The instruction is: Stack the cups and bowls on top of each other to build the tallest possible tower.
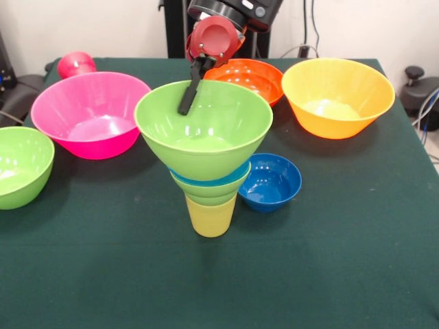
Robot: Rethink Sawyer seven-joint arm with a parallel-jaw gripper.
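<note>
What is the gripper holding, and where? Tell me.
Apparently the large lime green plastic bowl topping the tower, pinched at its far rim by the gripper.

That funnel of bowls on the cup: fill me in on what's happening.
The robot's hand hangs at the far rim of the big green bowl topping the tower, which rests on a yellow cup. Pink, orange-red, yellow-orange, dark blue and another green bowl wait unstacked.

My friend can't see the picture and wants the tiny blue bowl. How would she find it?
Start at the tower in the middle of the green table, the funnel of bowls on a yellow cup. Just to its right in the front view sits the dark blue bowl. It is the smallest loose bowl and the only dark blue one.
</note>
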